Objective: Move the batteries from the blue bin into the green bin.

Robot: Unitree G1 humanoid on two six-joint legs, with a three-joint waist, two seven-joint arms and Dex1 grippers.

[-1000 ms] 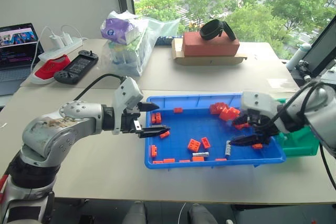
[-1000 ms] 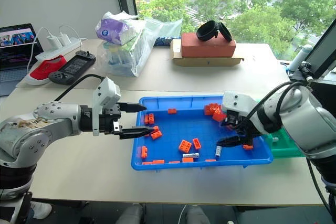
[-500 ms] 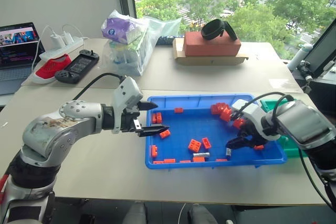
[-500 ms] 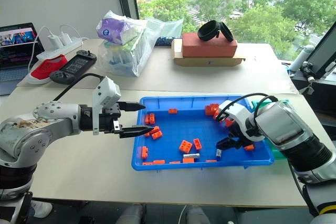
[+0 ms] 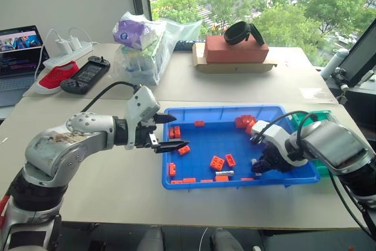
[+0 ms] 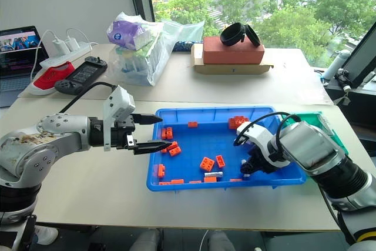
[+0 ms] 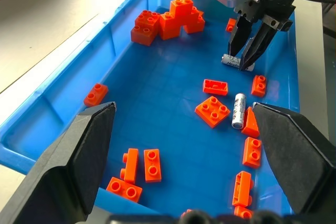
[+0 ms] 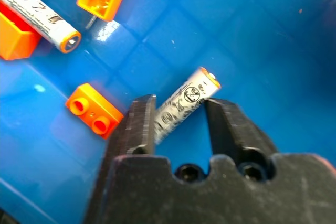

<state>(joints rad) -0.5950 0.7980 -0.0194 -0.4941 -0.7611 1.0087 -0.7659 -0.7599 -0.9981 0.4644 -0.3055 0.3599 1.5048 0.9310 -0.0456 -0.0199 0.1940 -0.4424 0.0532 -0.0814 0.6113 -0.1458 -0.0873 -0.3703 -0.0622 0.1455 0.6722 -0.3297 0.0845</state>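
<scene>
The blue bin (image 5: 223,110) lies in front of me with orange bricks (image 5: 217,162) scattered over its floor. My right gripper (image 5: 257,167) points steeply down at the bin's near right corner. It is closing around a silver battery (image 8: 184,102) that lies on the bin floor; the same battery (image 7: 231,60) sits between its black fingers in the left wrist view. A second battery (image 5: 225,173) lies free by the front rim. The green bin (image 5: 317,116) stands just right of the blue one, partly hidden by my right arm. My left gripper (image 5: 179,131) hovers open over the bin's left edge.
A pile of orange bricks (image 5: 247,121) fills the bin's far right corner. Further back on the table are a plastic bag (image 5: 144,45), a red block on cardboard (image 5: 235,48), a game controller (image 5: 86,74) and a laptop (image 5: 17,48).
My right gripper has sunk to the bin floor, tipped to point more steeply down, and is closing around the battery. The left arm has stayed still.
</scene>
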